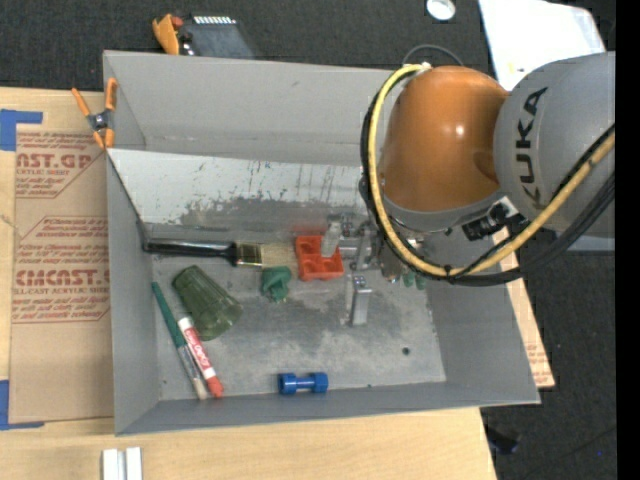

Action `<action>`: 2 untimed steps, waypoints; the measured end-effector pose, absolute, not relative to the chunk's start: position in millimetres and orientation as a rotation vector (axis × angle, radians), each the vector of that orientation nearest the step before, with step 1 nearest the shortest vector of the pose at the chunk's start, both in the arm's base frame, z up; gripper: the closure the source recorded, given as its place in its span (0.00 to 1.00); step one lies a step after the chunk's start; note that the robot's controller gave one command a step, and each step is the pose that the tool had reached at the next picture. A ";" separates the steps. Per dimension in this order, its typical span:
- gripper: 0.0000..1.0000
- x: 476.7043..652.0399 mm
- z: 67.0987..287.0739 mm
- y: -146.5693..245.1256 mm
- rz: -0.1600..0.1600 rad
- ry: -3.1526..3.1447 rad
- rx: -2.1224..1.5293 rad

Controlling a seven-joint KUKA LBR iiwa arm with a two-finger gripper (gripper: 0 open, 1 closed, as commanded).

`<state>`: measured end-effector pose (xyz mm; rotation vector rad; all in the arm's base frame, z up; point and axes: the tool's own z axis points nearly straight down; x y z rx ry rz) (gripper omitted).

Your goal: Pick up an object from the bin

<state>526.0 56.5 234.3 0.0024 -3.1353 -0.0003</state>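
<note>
**Beside the red block, gripper low in the bin**

Right of the middle of the grey metal bin (pixel 250 98), the gripper (pixel 357 293) hangs low. Whether it is open or closed cannot be told. Just to its left lies a chunky red plastic block (pixel 318 258). The block is probably light, stiff and smooth, and is best pinched across two flat opposite sides. It looks squat, with no clear long axis or pointing end.

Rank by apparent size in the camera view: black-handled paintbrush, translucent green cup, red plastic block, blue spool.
Largest, unsure which: translucent green cup (bulkier) or black-handled paintbrush (longer).
Then red plastic block.
Smallest: blue spool.
</note>
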 end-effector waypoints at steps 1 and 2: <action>0.00 527.6 238.9 56.2 -0.002 -3.144 0.000; 0.00 537.5 177.5 62.7 -0.004 -3.139 -0.210</action>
